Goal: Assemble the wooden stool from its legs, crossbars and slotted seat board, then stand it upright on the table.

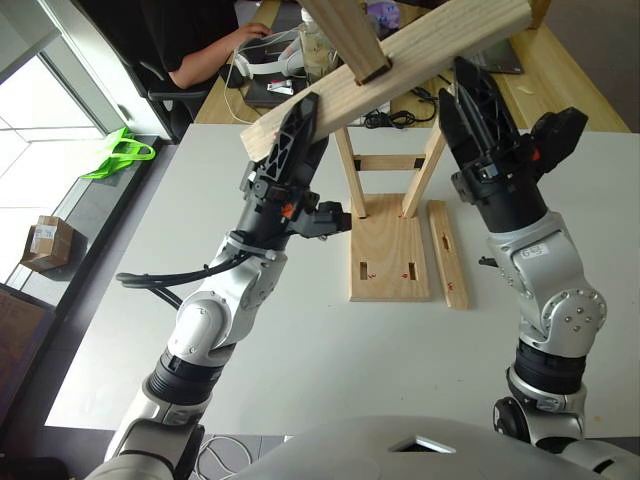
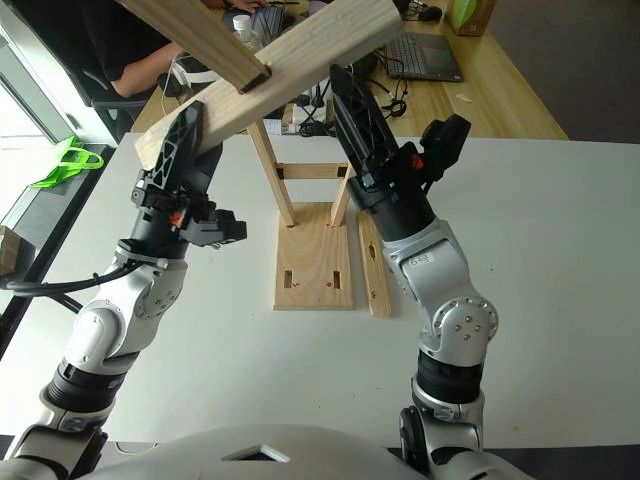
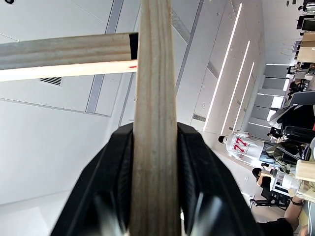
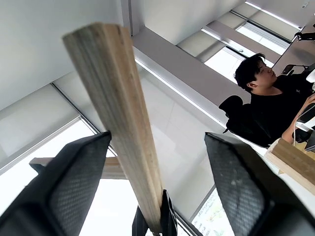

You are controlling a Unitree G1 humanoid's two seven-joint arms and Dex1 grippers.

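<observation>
White desk (image 1: 300, 350), office behind. Raised high over its far half: plank (image 1: 420, 60), tilted, left end lower, with leg (image 1: 350, 35) plugged through a slot and sticking up and away. Clamped near the low left end by left claw (image 1: 300, 115), closed tight on both flat faces. Straddled toward the right end by right claw (image 1: 475, 85), spread apart, not gripping.

Looks like stiff, solid wood. Probably light enough for one claw, yet long, so likely to lever and twist in a grip set that close to one end. Smooth faces, so probably prone to slide under a loose squeeze. Leg joint likely only a press fit; best not carried by the leg. Better taken across the flat faces, one claw toward each end.

Flat on the desk below: seat (image 1: 388, 255), two slots bare at its near end, two legs (image 1: 348, 175) standing at its far end, tied by crossbar (image 1: 388, 162). Just right of it, lying alongside: strip (image 1: 447, 252).

From the head: whole layout, tilt, both arms. From the left wrist: plank edge pinched between pads (image 3: 197, 162), no gap. From the right wrist: clear air between plank and the right-hand finger only, hard to judge from the head.
</observation>
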